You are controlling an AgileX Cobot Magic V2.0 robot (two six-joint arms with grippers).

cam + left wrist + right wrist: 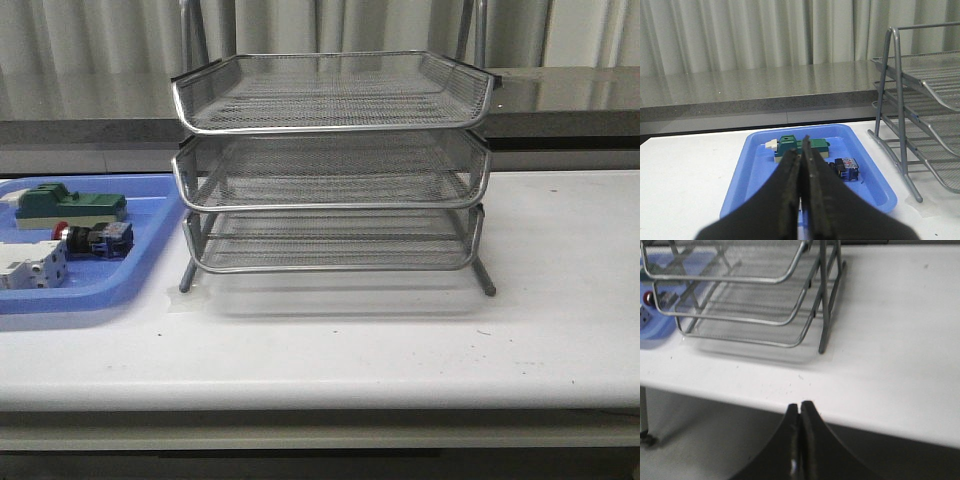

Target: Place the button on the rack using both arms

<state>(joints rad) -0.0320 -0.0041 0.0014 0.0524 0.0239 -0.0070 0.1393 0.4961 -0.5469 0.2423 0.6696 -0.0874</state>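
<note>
The left hand (801,200) hangs above the near end of the blue tray (755,170), its fingers pressed together on nothing. The right hand (799,440) sits out past the counter (400,350) edge, fingers likewise closed and empty, facing the rack (332,165) — a three-tier silver wire-mesh stack on thin legs. The button (90,238) lies on its side in the tray, left of the rack — red cap, black body, blue rear block — between a green-topped block (70,205) and a white breaker (32,268).

Blue tray (100,290) cut off at left edge
</note>
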